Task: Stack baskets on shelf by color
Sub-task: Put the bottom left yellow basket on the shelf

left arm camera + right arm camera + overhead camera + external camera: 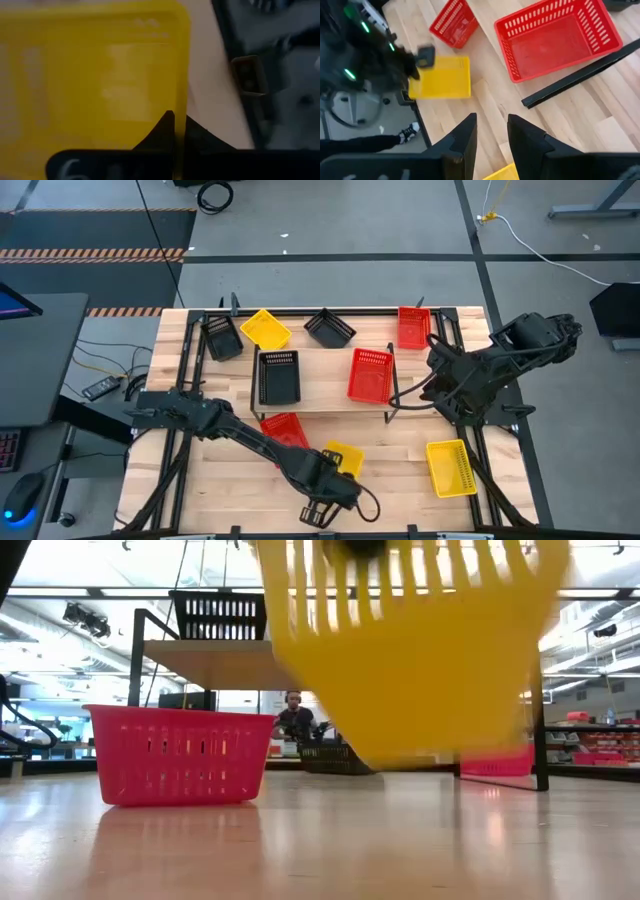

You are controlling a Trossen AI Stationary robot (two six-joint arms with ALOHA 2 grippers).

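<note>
Clearly the left gripper [338,472] is carrying a yellow basket [345,457] at the lower centre of the high view — in the low view that basket is hanging clear of the tabletop [400,470], filling the upper middle of the frame. To do this step well, I judge it should be lifted higher than the shelf [320,385], kept level, and set down on a bare stretch of the shelf top, since no yellow one is sitting there yet; the red basket [284,427] just beside it, lower centre-left, should not be clipped on the way. In the left wrist view the two dark fingers [162,131] are pinching the basket's side wall, jaws nearly together with only the thin wall between them.

The right gripper [491,131] is waiting at the right of the high view, jaws a narrow gap apart and holding nothing. On the shelf a black basket [279,375] and another red one [370,374] are already sitting, mid-frame.
</note>
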